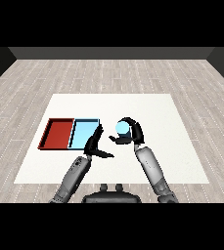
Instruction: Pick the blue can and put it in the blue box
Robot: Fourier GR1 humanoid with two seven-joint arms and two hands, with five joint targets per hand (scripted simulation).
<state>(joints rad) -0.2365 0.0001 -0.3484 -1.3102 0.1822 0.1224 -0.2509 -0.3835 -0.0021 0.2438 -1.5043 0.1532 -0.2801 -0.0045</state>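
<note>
Single head view, set high, looking down and forward across the white table (182,161). Far enough to show both forearms entering from the lower corners

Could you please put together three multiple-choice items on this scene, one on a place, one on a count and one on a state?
1. Where does the light blue tray lie relative to the red tray?
A. To its right, side by side
B. To its left
C. Stacked on top of it

2. How many trays lie on the white table?
A. One
B. Two
C. Three

3. What is the right hand doing?
A. Resting flat on the table
B. Reaching into the red tray
C. Curled round the blue can

Answers:
1 A, the trays sit next to each other with the blue one on the right.
2 B, only a red and a light blue one show.
3 C, the fingers wrap round the can, to the right of the trays.
</note>
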